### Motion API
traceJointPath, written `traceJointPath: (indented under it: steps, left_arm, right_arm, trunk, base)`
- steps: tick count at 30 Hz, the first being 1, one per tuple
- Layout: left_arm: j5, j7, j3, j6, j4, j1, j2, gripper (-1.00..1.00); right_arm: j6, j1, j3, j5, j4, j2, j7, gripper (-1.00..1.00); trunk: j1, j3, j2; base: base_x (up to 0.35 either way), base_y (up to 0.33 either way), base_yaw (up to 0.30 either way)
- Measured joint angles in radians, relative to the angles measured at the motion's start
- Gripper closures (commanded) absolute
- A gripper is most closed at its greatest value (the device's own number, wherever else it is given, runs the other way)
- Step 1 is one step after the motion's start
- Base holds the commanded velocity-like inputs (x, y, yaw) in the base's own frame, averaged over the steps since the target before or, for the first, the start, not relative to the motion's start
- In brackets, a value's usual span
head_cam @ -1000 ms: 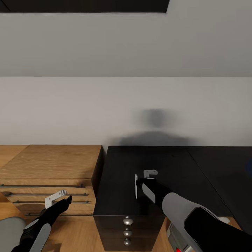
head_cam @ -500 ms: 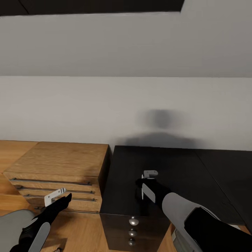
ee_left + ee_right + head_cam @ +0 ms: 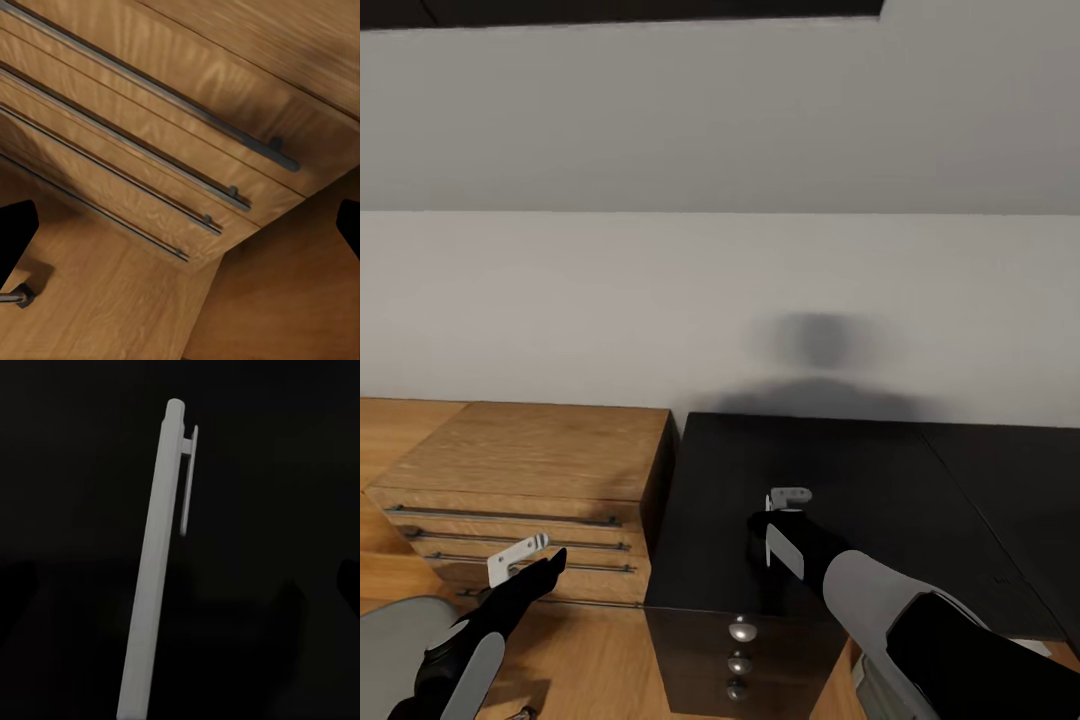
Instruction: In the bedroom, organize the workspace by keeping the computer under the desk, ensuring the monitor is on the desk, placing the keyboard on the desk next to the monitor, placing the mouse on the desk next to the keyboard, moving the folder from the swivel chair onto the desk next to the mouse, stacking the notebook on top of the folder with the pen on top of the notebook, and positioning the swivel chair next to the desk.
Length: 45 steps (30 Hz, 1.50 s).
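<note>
The pen (image 3: 161, 562) is under the open right tool (image 3: 772, 520), lower centre, on the bench (image 3: 860, 480); the left tool (image 3: 525, 562) is spread apart.

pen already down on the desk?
Yes, the right wrist view shows the white pen lying below the right gripper's open fingers, on the black desk.
</note>
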Motion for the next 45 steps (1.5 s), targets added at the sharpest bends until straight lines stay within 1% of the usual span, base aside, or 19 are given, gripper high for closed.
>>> traceJointPath:
  steps: [6,14,40,45]
  left_arm:
    - [0.0,0.0,0.0,0.0,0.0,0.0,0.0,-1.0]
    - [0.0,0.0,0.0,0.0,0.0,0.001,-0.001,-1.0]
    - [0.001,0.0,0.0,0.001,0.0,0.0,-0.001,-1.0]
    - [0.001,0.0,0.0,0.001,0.0,0.0,-0.002,-1.0]
  right_arm:
    - [0.035,0.0,-0.001,0.0,-0.001,0.0,0.002,-1.0]
    - [0.049,-0.001,0.0,0.004,-0.04,0.0,0.001,-1.0]
    - [0.052,-0.001,0.0,0.005,-0.042,0.0,-0.002,-1.0]
    - [0.065,-0.001,-0.003,0.015,-0.047,0.0,-0.002,-1.0]
  trunk:
    - [0.023,-0.019,-0.042]
    - [0.053,-0.044,-0.098]
    - [0.054,-0.044,-0.099]
    - [0.054,-0.044,-0.098]
  base:
    - [0.0,0.0,0.0]
    - [0.0,0.0,0.0]
    - [0.0,0.0,0.0]
    - [0.0,0.0,0.0]
